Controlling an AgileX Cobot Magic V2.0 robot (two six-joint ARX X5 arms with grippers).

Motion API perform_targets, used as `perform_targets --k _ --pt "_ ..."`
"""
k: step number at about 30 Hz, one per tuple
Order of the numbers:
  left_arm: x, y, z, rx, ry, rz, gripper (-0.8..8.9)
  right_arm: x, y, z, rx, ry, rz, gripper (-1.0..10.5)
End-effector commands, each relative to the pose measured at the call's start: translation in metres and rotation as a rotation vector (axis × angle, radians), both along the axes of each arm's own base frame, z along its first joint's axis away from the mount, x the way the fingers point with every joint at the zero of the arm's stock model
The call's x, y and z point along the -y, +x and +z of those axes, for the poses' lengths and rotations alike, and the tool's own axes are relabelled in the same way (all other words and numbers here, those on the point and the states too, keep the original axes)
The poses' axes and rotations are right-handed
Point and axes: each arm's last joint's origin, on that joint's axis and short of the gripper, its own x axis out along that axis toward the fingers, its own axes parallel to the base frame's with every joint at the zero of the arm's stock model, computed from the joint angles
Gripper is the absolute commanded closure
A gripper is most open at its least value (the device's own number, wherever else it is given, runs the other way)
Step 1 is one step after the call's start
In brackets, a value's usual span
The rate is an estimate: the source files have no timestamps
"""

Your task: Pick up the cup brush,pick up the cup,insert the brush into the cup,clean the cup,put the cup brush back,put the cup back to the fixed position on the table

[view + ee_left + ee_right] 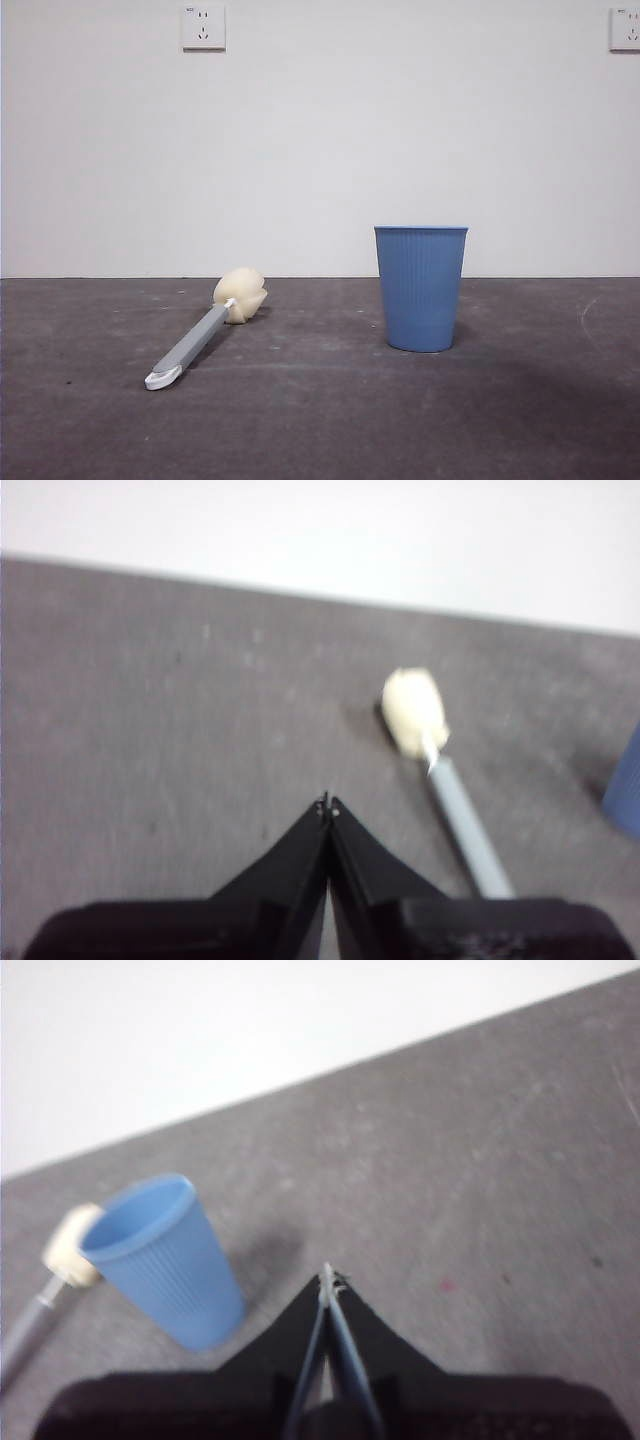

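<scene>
The cup brush (205, 333) lies flat on the table (320, 420), left of centre, its cream sponge head toward the wall and its white looped end nearest the camera. The sky-blue ribbed cup (421, 288) stands upright and empty to its right. Neither arm shows in the front view. In the left wrist view my left gripper (328, 804) is shut with nothing in it, hovering beside the cup brush (440, 770). My right gripper (328, 1275) is shut and empty too, near the cup (165, 1258), with the brush's sponge head (68, 1247) behind the cup.
A white wall rises behind the table's far edge, with a socket (203, 27) at upper left and another socket (625, 29) at the top right corner. Faint pale scuffs mark the table on the right.
</scene>
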Motion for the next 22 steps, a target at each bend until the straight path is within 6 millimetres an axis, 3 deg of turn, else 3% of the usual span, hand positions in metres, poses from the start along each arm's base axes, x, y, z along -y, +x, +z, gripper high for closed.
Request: perform_targets --k 1,10,22 --pt "0.000 -0.005 0.017 0.020 -0.036 0.004 8.20 -0.001 -0.001 0.015 0.026 0.037 0.026 9.6" --pt "0.003 -0.016 0.062 -0.080 -0.069 -0.100 8.20 -0.009 0.003 0.064 -0.065 0.073 0.309 9.6" --pt "0.008 -0.017 0.113 -0.316 -0.015 -0.329 8.20 -0.014 0.013 0.139 -0.378 -0.101 0.564 9.6"
